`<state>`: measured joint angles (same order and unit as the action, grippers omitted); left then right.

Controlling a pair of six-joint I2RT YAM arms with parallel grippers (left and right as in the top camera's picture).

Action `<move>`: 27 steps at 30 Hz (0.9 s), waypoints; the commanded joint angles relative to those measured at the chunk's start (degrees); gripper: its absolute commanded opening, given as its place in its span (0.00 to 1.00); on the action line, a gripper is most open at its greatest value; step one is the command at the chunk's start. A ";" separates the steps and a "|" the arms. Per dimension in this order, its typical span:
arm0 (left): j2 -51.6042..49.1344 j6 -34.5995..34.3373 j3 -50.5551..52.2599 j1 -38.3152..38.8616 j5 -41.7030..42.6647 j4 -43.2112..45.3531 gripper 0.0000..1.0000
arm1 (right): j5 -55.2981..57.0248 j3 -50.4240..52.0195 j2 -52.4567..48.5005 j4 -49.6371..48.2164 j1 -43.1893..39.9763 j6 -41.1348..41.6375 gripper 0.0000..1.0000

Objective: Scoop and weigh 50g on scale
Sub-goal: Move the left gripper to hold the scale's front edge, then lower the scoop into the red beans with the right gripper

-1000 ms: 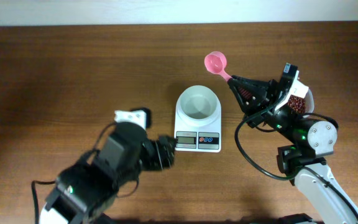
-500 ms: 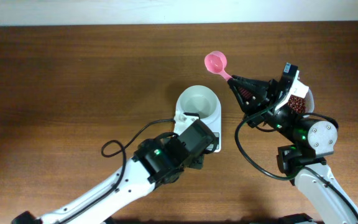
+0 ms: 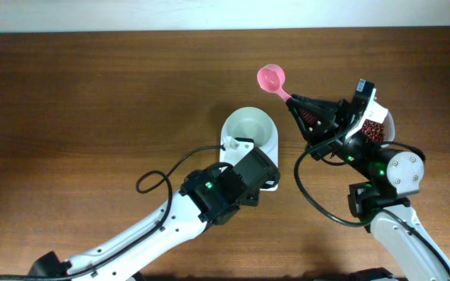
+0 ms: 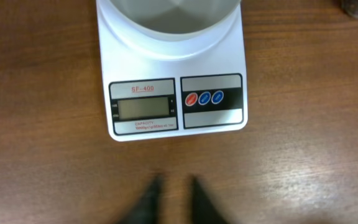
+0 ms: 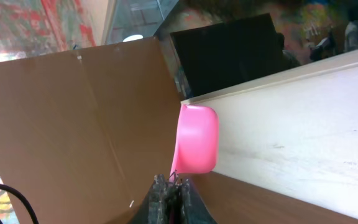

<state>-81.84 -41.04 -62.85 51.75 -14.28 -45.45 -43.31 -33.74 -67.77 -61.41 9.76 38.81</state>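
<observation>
Brown bench (image 3: 92, 94): my left hand (image 4: 176, 186), fingers (image 4: 149, 202) barely apart and empty, hangs just short of the centre scale (image 4: 173, 62) and could knock it off zero; right hand (image 5: 169, 183) clamps the spoon (image 5: 196, 140).

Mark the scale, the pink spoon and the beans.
scale (image 4: 171, 67), left wrist view, white housing above the display.
pink measuring spoon (image 3: 271, 77), overhead view, its round bowl.
beans (image 3: 376, 131), overhead view, middle of the visible dark patch.
</observation>
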 commanded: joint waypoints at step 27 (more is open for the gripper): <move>-1.36 0.17 0.04 0.24 -0.52 1.07 0.99 | 37.29 -17.92 6.51 94.55 -0.50 -22.12 0.04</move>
<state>-83.00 -41.12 -62.83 51.75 -14.20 -44.34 -12.80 -51.33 -62.11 31.46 9.50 17.54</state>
